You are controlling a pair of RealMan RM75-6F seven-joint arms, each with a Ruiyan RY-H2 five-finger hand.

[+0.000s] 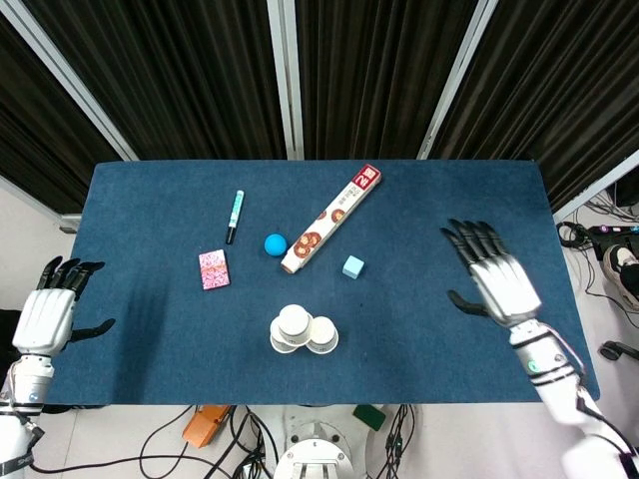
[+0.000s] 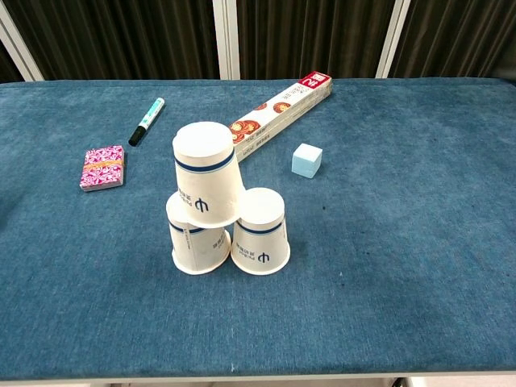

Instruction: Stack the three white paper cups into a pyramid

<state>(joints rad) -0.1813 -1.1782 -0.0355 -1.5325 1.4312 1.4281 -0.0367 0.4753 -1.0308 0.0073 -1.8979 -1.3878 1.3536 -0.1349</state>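
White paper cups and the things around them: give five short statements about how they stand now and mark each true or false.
1. The top white paper cup rests upside down on two white paper base cups, the left and the right. True.
2. The right hand holds the top cup. False: it is open, off to the right, away from the cups.
3. The small light blue cube touches the cups. False: it stands apart, beyond them to the right.
4. The left hand holds nothing, at the edge of the blue table. True.
5. The green-capped marker pen lies on the pink patterned card pack. False: they lie apart.
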